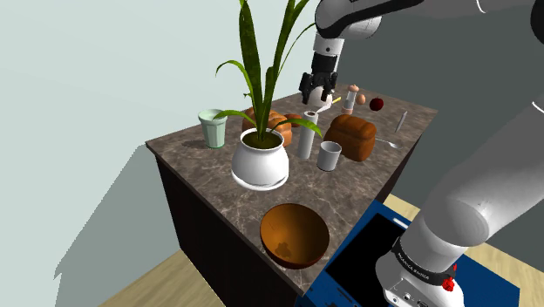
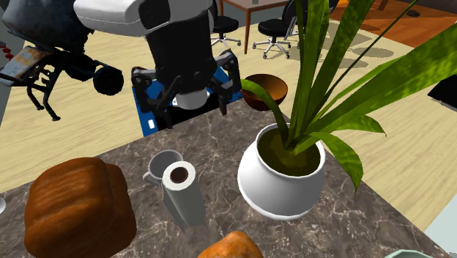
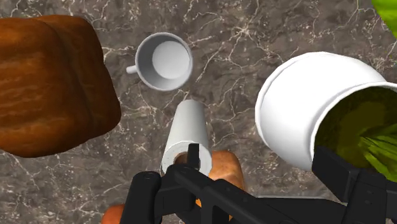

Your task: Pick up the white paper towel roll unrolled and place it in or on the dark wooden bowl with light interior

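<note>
Home kitchen corner: marble counter (image 1: 196, 148) with bread loaf (image 1: 353, 138), mug (image 1: 329, 155), potted plant (image 1: 260, 161); swivel chairs (image 2: 275, 29) beyond.

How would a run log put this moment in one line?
stage: pre-grasp | gripper: open, above paper towel roll, not touching | roll: upright on counter | bowl: empty

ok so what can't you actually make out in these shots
Orange-brown item beside the paper towel roll: wrist view, the gripper covers part; second exterior view, bottom edge cuts it off.
Bowl: second exterior view, a leaf of the plant crosses it.
Small items at the counter's far end: shoulder view, too small to name.
</note>
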{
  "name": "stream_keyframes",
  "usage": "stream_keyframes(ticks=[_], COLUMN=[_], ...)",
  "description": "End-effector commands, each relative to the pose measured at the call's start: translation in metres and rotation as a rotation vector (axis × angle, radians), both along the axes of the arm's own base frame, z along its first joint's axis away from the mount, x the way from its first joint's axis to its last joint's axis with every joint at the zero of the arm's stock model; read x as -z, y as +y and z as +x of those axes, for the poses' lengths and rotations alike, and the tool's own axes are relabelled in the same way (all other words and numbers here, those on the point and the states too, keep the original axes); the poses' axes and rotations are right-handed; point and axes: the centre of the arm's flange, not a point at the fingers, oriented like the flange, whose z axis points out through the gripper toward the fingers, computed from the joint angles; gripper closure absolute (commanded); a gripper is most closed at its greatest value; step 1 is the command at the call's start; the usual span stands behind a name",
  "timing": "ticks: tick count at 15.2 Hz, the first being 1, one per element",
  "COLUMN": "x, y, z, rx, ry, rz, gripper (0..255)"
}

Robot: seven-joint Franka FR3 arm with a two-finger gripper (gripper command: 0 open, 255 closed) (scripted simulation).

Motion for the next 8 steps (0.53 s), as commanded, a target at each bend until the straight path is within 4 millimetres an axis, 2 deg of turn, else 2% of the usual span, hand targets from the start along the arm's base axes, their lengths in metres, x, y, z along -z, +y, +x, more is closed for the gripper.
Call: stream_keyframes(ticks=[1, 8], x=[0.016, 0.067], y=[-0.016, -0.072], z=[0.016, 0.073], rx=[0.016, 0.067], ry=[0.015, 0.064], rz=[0.007, 0.032], gripper=[0, 0])
